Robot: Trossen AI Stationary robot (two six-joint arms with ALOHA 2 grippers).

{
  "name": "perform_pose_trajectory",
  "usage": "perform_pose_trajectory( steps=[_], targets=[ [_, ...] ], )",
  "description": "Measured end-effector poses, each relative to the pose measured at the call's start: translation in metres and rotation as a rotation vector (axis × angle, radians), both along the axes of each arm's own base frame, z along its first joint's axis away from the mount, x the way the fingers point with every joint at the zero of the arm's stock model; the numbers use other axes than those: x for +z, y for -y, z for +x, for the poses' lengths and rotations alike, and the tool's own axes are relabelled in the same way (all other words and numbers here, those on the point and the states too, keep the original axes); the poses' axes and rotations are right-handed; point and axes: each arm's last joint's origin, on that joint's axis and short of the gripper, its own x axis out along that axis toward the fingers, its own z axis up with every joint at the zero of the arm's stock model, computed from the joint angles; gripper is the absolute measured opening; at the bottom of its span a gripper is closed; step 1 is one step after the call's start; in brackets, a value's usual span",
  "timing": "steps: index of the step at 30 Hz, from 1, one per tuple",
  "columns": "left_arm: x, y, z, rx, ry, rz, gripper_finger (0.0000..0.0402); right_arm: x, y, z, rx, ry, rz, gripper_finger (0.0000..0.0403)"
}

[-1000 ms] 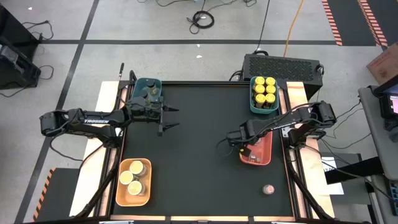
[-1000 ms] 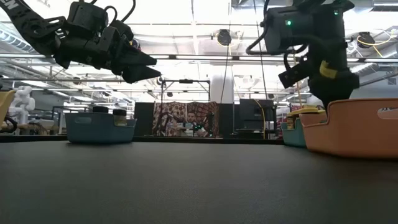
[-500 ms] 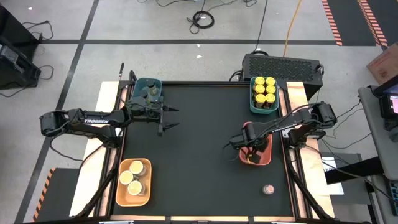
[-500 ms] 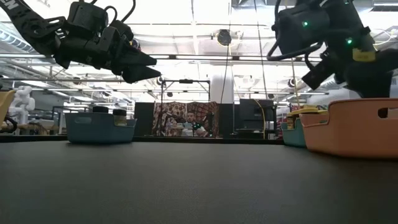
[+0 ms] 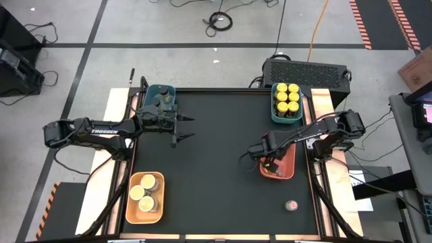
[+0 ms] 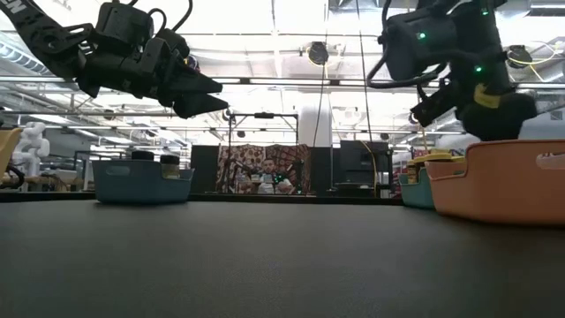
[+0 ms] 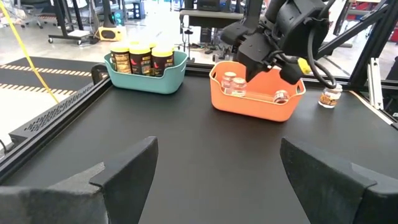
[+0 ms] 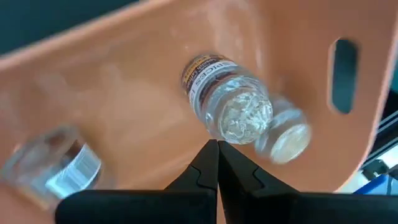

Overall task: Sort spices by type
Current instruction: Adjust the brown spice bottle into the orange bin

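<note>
My right gripper (image 8: pixel 217 147) is shut and points down into the orange tray (image 5: pixel 286 167). Two small clear pinkish-lidded jars stand on end there, one (image 8: pixel 227 106) just beyond the fingertips, another (image 8: pixel 285 138) beside it, and a third (image 8: pixel 53 165) lies on its side farther off. One small jar (image 5: pixel 291 204) stands alone on the black table near its near edge. Yellow-lidded jars (image 5: pixel 287 96) stand in the teal tray. Tan-lidded jars (image 5: pixel 144 191) sit in the orange tray at the near left. Dark-lidded jars (image 5: pixel 160 101) fill the blue tray. My left gripper (image 5: pixel 185 128) hovers open beside it. My right gripper's shut fingertips (image 8: pixel 210 155) come from above into the orange tray, right by the clear jar that stands on the tray floor. I cannot tell whether they touch it.
The middle of the black table (image 5: pixel 216 169) lies between the two arms. In the left wrist view the right arm (image 7: pixel 273 31) stands over the orange tray (image 7: pixel 255 102). Beyond the far edge sit a black box (image 5: pixel 307 69) and cables. In the low view a person (image 6: pixel 267 168) is far behind.
My right gripper swung toward the table's near edge over the orange tray, then came back toward the far edge, to about where it was before. The left arm kept still.
</note>
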Motion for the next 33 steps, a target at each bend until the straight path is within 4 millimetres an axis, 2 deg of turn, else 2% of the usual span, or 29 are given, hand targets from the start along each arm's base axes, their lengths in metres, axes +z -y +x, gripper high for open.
perform_pose_trajectory(
  steps=[8,12,17,20,24,28,33],
  targets=[
    [0.0,0.0,0.0,0.0,0.0,-0.001,0.0341,-0.001,0.015,0.006,-0.032,0.055,-0.074,0.0],
    [0.0,0.0,0.0,0.001,0.0,-0.004,0.0341,0.003,0.015,0.007,-0.032,0.052,-0.064,0.0],
    [0.0,0.0,0.0,0.0,0.0,-0.004,0.0341,0.03,0.009,0.016,-0.02,0.07,-0.029,0.0],
    [0.0,0.0,0.0,0.001,0.0,-0.003,0.0341,0.044,-0.001,0.022,-0.044,0.101,0.11,0.0],
    [0.0,0.0,0.0,0.0,0.0,-0.002,0.0341,0.047,-0.024,0.024,-0.017,0.116,0.276,0.0003],
    [0.0,0.0,0.0,-0.004,0.0,0.002,0.0341,0.042,-0.037,0.022,-0.005,0.122,0.285,0.0031],
    [0.0,0.001,0.0,-0.017,0.0,-0.003,0.0341,0.033,-0.037,0.016,-0.038,0.083,0.254,0.0102]
  ],
)
